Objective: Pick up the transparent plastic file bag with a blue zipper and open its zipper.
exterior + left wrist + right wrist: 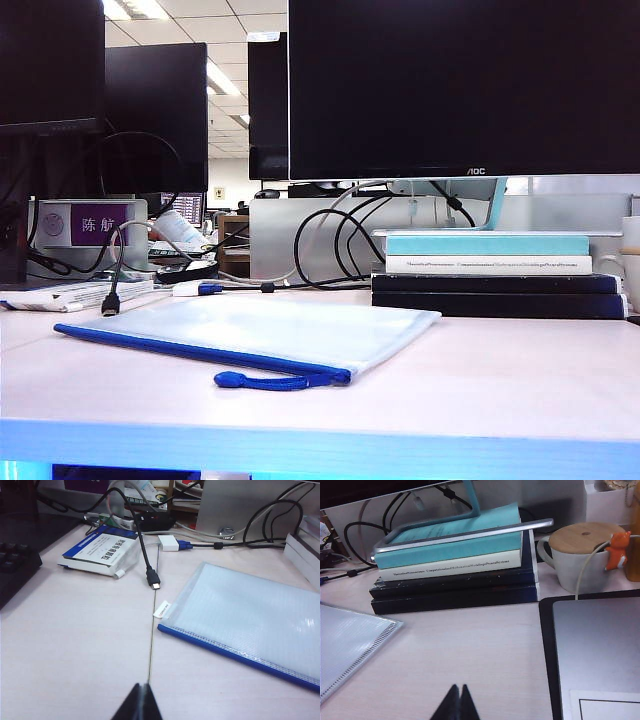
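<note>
The transparent plastic file bag (pixel 270 330) lies flat on the pale desk, also seen as the bag (pixel 250 620) and one corner of the bag (pixel 345 640). Its blue zipper (pixel 190 350) runs along the near long edge and ends in a short blue cord pull with a knob (pixel 228 380); the zipper strip (pixel 235 652) shows in the left wrist view too. My left gripper (pixel 142 686) is shut with nothing in it, back from the bag's corner above bare desk. My right gripper (pixel 458 687) is shut and empty, short of the bag's far corner. Neither gripper shows in the exterior view.
Stacked books (pixel 495 275) stand behind the bag on the right under a monitor stand (pixel 465 530). A black USB cable plug (pixel 153 578) hangs near the bag's left corner. A blue-white booklet (pixel 100 550), a keyboard (pixel 15 570), a lidded mug (pixel 580 555) and a laptop (pixel 595 650) lie around.
</note>
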Motion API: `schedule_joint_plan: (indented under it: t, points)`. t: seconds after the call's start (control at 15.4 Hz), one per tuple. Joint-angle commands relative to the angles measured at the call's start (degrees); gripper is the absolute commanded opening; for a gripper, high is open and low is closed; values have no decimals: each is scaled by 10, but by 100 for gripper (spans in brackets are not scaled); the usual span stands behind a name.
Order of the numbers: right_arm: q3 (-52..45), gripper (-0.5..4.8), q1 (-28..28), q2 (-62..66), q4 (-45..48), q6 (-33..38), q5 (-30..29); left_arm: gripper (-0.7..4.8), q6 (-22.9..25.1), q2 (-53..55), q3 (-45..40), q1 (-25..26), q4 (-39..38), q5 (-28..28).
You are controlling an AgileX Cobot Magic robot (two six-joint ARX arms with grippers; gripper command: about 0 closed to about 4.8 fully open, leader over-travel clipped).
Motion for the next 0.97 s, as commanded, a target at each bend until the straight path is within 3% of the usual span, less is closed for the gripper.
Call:
schedule_joint_plan:
  t: [0.06,0.39,0.45,0.52,0.97]
  points:
    - [-1,-1,0,0,10,-2,0,-6,1,-1,0,0,-4,-1]
    - [-1,-1,0,0,10,-1,0,-6,0,-1,0,0,-5,-2]
    - [-1,-1,0,0,20,37,0,-6,-72,-1,10,0,4,1]
    - [11,-1,0,0,32,69,-21,-6,-89,-1,32,0,2,5]
    - [158,-2,0,44,9,71,17,-6,-48,23,153,0,-9,-24]
